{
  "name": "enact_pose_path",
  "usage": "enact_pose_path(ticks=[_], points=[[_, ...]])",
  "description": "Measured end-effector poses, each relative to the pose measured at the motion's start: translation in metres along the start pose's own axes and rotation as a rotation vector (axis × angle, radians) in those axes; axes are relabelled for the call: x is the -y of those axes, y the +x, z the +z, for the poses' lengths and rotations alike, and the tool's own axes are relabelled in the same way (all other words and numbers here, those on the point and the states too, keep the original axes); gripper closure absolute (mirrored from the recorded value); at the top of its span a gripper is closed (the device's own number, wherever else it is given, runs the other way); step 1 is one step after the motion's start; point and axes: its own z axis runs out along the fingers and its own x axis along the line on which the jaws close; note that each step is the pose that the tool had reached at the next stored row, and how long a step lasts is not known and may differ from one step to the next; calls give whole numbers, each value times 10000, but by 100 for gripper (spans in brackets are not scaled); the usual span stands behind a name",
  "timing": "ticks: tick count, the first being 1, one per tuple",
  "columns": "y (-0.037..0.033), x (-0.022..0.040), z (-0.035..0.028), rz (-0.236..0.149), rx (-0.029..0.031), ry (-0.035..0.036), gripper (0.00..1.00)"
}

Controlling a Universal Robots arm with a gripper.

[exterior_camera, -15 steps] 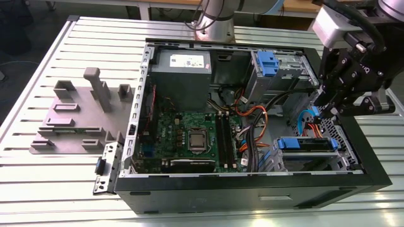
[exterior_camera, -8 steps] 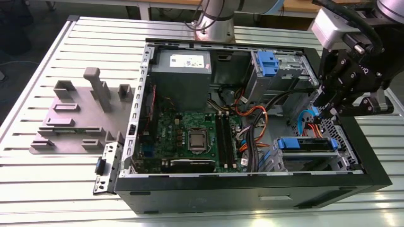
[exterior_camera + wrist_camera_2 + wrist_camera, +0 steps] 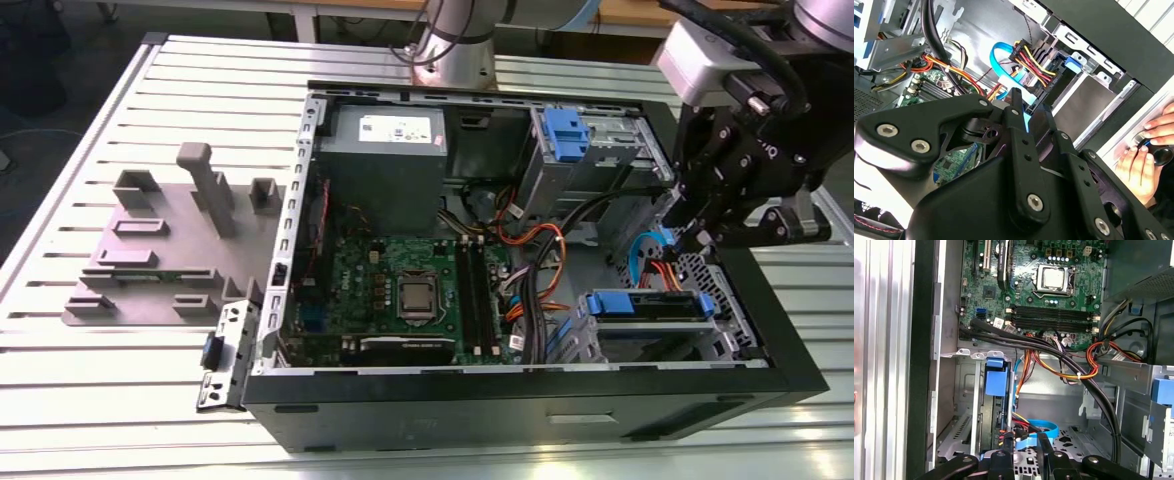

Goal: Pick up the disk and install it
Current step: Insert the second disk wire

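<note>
The gripper (image 3: 697, 238), right of frame in the exterior view, hangs inside the open case (image 3: 534, 400), fingers slightly apart over the cables (image 3: 654, 262). The disk (image 3: 650, 305) sits in the lower-right bay; motherboard (image 3: 400, 290) at centre. A hand (image 3: 1139, 167) rests outside.

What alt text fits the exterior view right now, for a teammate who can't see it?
The robot's black hand hangs over the exterior view's right side of an open computer case, above loose blue and orange cables. The disk, in its blue carrier, sits in the bay below. A grey fixture plate lies on the slatted table.
</note>
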Motion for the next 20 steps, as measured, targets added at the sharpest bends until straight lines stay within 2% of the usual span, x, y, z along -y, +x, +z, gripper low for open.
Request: enact_pose_path(ticks=[3, 4, 7, 16, 20], points=[[-6, 2, 8, -4, -69, -15, 67], [-10, 4, 16, -8, -138, -30, 67], [-18, 6, 25, -11, -192, -43, 67], [-43, 6, 63, -11, -205, -73, 67], [-59, 6, 83, -11, -230, -81, 67]])
